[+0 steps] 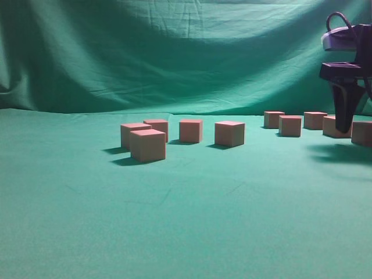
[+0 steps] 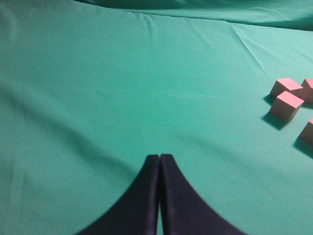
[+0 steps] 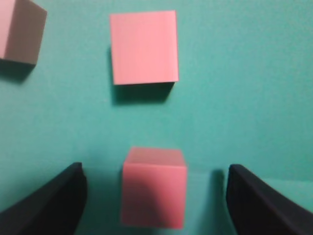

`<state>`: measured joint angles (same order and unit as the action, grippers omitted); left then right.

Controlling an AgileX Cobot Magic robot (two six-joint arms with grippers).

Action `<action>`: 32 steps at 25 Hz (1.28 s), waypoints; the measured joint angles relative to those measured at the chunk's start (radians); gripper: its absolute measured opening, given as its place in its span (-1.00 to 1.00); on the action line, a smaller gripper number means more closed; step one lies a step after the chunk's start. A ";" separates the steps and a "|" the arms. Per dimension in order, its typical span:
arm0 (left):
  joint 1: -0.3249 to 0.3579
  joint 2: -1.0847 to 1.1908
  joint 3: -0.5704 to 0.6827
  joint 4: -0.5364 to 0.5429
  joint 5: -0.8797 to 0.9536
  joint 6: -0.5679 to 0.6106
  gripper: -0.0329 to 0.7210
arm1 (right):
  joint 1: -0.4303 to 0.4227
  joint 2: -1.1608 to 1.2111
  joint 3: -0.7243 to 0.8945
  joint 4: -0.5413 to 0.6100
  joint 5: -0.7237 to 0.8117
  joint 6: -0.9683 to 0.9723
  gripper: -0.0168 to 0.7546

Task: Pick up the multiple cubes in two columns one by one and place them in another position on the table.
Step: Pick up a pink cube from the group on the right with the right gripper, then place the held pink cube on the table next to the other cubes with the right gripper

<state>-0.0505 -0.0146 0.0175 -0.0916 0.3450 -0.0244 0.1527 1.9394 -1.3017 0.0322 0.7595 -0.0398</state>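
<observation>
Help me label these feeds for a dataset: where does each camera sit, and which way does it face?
Exterior: low, near table height, facing the backdrop across the table; cubes mid-table, right gripper at right edge.
Left wrist: on the left arm, angled down at bare cloth; shut left gripper at the bottom, some cubes at right edge.
Right wrist: on the right arm, straight down; open right gripper straddling a cube.
Shared: exterior and right wrist both show the right gripper over the right-hand cubes.

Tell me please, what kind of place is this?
Probably a robot test setup: a table under teal cloth, the same cloth draped behind, only plain pink cubes laid out, and a right gripper open over one.
</observation>
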 joint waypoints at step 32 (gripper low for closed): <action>0.000 0.000 0.000 0.000 0.000 0.000 -0.91 | 0.621 -0.116 -0.039 0.092 0.082 -0.451 -0.28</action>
<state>-0.0505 -0.0146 0.0175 -0.0916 0.3450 -0.0244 0.7737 1.8235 -1.3409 0.1238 0.8419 -0.4912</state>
